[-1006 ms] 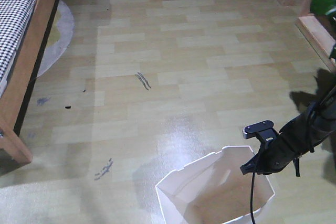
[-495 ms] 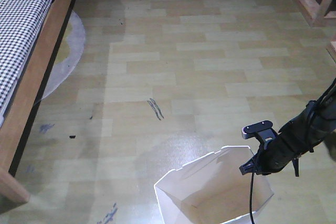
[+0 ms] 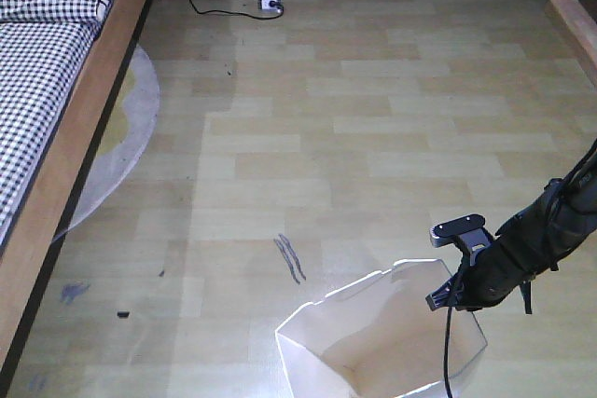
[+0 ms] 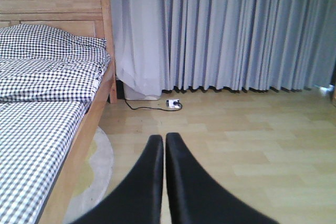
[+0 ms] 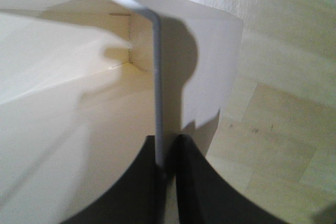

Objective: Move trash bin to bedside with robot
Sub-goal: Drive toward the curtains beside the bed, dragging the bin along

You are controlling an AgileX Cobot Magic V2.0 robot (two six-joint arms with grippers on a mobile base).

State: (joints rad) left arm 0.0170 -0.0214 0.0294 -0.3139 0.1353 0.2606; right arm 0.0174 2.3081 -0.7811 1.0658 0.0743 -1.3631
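At lower right of the front view, the bin hangs from the right claw, well apart from the bed that runs along the left edge. The right claw is pinched onto the bin's thin wall at the rim, one finger inside and one outside. The left claw has its fingers pressed together, gripping nothing, and faces the curtain beyond the bed.

Grey curtains, power strip (corded).
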